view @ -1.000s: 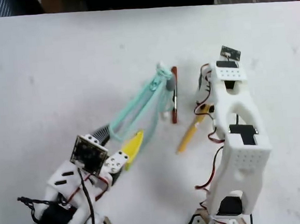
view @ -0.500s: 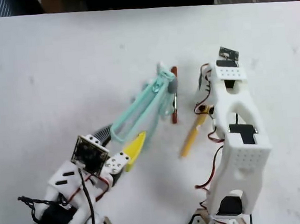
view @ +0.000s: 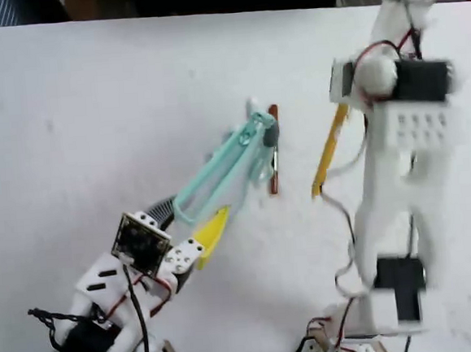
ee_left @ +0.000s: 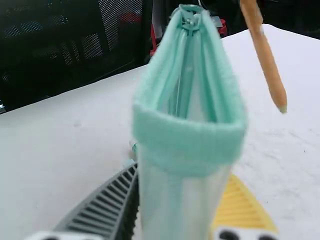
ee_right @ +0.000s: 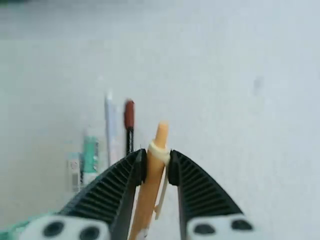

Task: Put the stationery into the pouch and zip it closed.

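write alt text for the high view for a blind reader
The left gripper holds one end of an open mint-green pouch on a white table, while the right gripper holds a yellow pen tilted beside it. A red-brown pen lies between them.

A white table [view: 91, 98] lies under everything. The pouch [view: 219, 171] is pale mint green, with see-through sides and a finely ribbed mint band at its mouth. The left gripper [view: 194, 217] has one bright yellow finger [ee_left: 240, 212] and one black ribbed finger [ee_left: 107, 212]. The right gripper [ee_right: 156, 159] has two black ribbed fingers; the orange-yellow pen [ee_right: 150, 190] between them wears a cream ring. Other stationery: a reddish-brown pen [view: 274, 152] and a white pen [ee_right: 110, 125]. The left arm [view: 97, 285] and right arm [view: 398, 171] are white with black motors [view: 424, 80].
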